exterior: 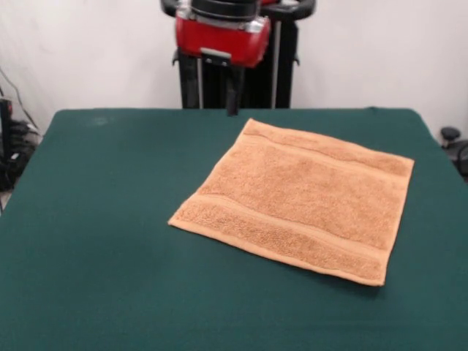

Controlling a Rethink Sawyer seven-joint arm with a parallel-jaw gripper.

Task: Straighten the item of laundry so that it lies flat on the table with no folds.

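Observation:
The item of laundry (pixel 300 199), an orange-tan terry towel, lies spread out on the dark green table (pixel 95 234), right of centre, turned at a slight angle. A woven band runs near its far edge and another near its near edge. No folds show; all corners lie down. My gripper (pixel 232 99) hangs under the red arm head (pixel 221 36) at the table's far edge, raised and just beyond the towel's far left corner. It holds nothing that I can see.
The black pedestal (pixel 263 80) stands behind the far edge of the table. Cables and dark equipment (pixel 11 146) sit off the table's left side, and a dark object (pixel 453 142) shows off its right side.

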